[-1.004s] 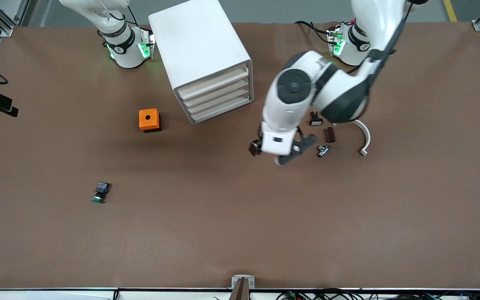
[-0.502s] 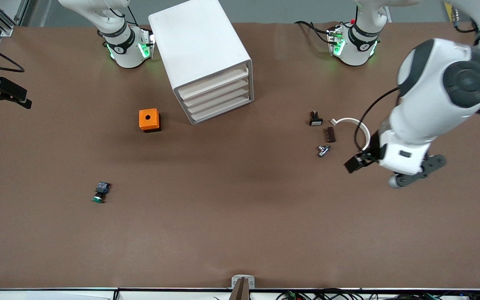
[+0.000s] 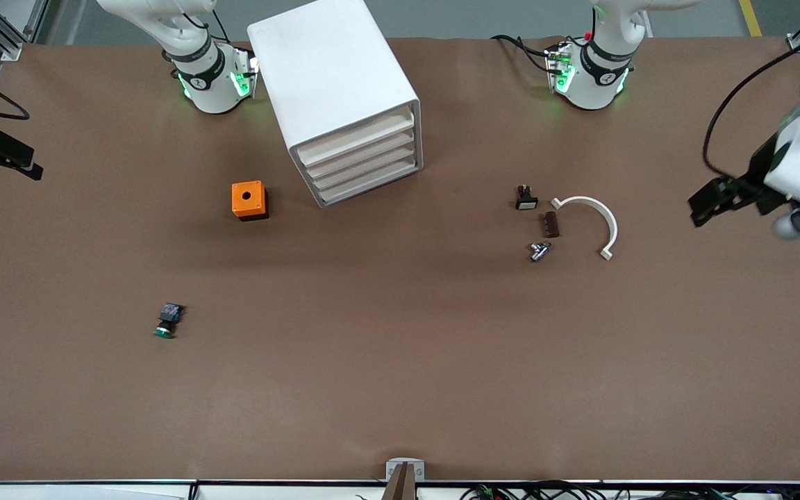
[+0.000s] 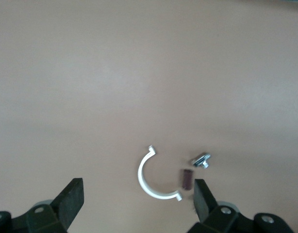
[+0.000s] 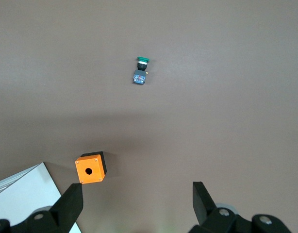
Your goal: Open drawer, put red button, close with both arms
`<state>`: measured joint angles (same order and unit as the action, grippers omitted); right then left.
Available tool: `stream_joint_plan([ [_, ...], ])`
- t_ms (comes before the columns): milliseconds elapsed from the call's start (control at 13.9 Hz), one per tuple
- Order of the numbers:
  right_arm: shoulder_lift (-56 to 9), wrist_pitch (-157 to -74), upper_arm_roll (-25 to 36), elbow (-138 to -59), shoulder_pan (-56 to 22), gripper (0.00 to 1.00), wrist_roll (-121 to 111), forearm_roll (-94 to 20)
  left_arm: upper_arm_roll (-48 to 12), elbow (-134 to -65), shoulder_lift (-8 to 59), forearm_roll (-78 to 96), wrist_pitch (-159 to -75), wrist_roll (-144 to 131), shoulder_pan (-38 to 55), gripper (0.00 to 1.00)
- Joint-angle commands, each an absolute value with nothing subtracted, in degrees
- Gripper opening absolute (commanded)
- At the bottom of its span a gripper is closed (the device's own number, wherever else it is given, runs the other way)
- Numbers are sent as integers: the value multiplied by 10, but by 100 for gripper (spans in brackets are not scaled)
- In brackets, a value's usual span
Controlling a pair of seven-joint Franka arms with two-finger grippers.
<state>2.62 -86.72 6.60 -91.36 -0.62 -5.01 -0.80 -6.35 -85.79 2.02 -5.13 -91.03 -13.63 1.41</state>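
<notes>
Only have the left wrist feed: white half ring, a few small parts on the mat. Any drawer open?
Observer: No. All four drawers in the white cabinet look pushed in.
Operator: Red button anywhere?
Observer: No red cap shows in any view. The only capped switch is a green-capped switch on the table, toward the right arm's end.
Operator: Where's the right gripper?
Observer: The right gripper is open and empty, up at the right arm's end of the table. Its view takes in the orange box beside the cabinet. Your left gripper is open too, over the left arm's end.
</notes>
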Motion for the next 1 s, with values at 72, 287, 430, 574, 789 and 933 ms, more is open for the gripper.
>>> stream_joint_plan([
  [72,45,-864,70,-930,-11,100,-47,-20,-36,-971,-87,-9,-918,-99,14,100],
  [287,44,-858,70,-930,1,100,-46,-31,-39,-970,-91,-10,-892,-100,15,100],
  [430,44,-857,70,-930,4,100,-47,-31,-40,-960,-86,-11,-881,-98,18,100],
  [574,45,-857,69,-930,5,100,-48,-31,-41,-947,-82,-11,-881,-104,21,100],
  [789,47,-858,69,-930,4,100,-45,-26,-41,-941,-73,-11,-870,-100,19,100],
  [933,47,-860,69,-931,5,100,-19,-24,-41,-940,-66,-12,-868,-98,17,100],
])
